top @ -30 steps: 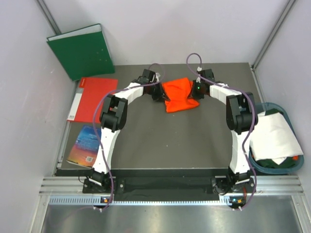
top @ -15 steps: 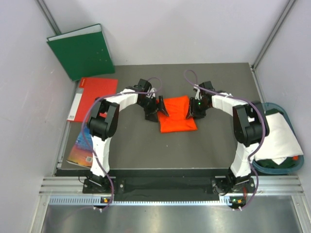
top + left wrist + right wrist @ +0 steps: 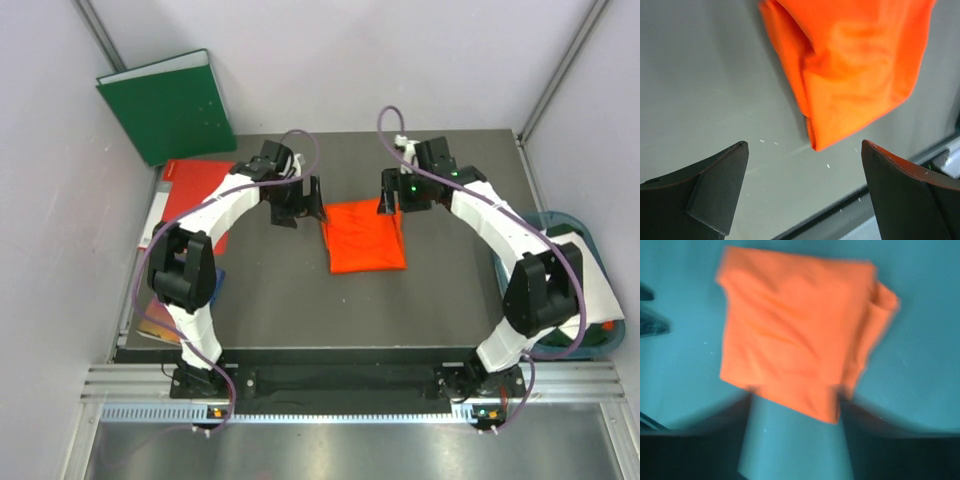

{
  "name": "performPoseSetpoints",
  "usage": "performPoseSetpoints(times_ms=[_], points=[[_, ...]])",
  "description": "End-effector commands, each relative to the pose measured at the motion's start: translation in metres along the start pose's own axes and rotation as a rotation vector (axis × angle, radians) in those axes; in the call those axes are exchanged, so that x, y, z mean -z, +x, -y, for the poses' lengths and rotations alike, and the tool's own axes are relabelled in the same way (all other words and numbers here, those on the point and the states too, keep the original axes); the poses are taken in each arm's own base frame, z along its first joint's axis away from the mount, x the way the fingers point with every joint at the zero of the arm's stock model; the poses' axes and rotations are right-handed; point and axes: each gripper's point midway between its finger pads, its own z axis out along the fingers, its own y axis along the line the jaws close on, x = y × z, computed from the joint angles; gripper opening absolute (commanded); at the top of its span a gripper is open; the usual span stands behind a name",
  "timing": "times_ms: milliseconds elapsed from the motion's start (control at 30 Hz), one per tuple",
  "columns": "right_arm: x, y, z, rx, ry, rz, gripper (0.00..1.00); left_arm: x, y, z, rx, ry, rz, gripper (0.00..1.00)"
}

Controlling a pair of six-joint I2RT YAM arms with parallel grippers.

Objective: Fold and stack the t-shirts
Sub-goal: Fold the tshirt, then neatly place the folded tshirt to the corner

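Note:
The orange t-shirt lies folded into a flat rectangle in the middle of the dark table. My left gripper hovers just off its far left corner, open wide and holding nothing. In the left wrist view the orange t-shirt lies ahead of the left gripper. My right gripper is over the far right corner. In the blurred right wrist view the right gripper has its fingers apart with bare table between them, and the orange t-shirt is just ahead. The white t-shirt lies over a basket at the right.
A dark teal basket stands off the table's right edge. The green binder leans at the back left. The red folder and a colourful book lie along the left edge, partly under my left arm.
Both grippers brought the orange t-shirt nearer, let go of it and rose. The shirt now lies flat; both sets of jaws went from shut to apart.

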Motion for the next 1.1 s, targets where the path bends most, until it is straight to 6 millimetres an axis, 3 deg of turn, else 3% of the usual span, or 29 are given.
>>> performPoseSetpoints(times_ms=[0, 67, 233, 333, 433, 567, 767, 967, 1067], points=[[-0.028, 0.002, -0.046, 0.152, -0.105, -0.073, 0.0, 0.03, -0.042, -0.023, 0.024, -0.067, 0.148, 0.99], [-0.047, 0.006, -0.072, 0.196, -0.168, -0.113, 0.0, 0.036, -0.053, -0.034, 0.053, -0.106, 0.173, 0.99], [-0.074, 0.024, -0.127, 0.291, -0.287, -0.193, 0.0, 0.056, -0.065, -0.094, 0.188, -0.294, 0.198, 0.99], [-0.085, 0.036, -0.148, 0.326, -0.328, -0.235, 0.0, 0.07, -0.069, -0.118, 0.245, -0.347, 0.213, 0.99], [-0.095, 0.046, -0.152, 0.334, -0.329, -0.265, 0.0, 0.077, -0.069, -0.134, 0.28, -0.359, 0.214, 0.99], [-0.113, 0.069, -0.144, 0.314, -0.32, -0.336, 0.0, 0.077, -0.064, -0.144, 0.281, -0.373, 0.192, 0.99], [-0.139, 0.099, -0.125, 0.273, -0.265, -0.385, 0.0, 0.068, -0.053, -0.141, 0.301, -0.336, 0.161, 0.99], [-0.16, 0.113, -0.094, 0.221, -0.156, -0.431, 0.0, 0.063, -0.045, -0.137, 0.307, -0.303, 0.147, 0.99], [-0.161, 0.108, -0.068, 0.156, -0.094, -0.427, 0.0, 0.064, -0.043, -0.135, 0.301, -0.295, 0.148, 0.99]])
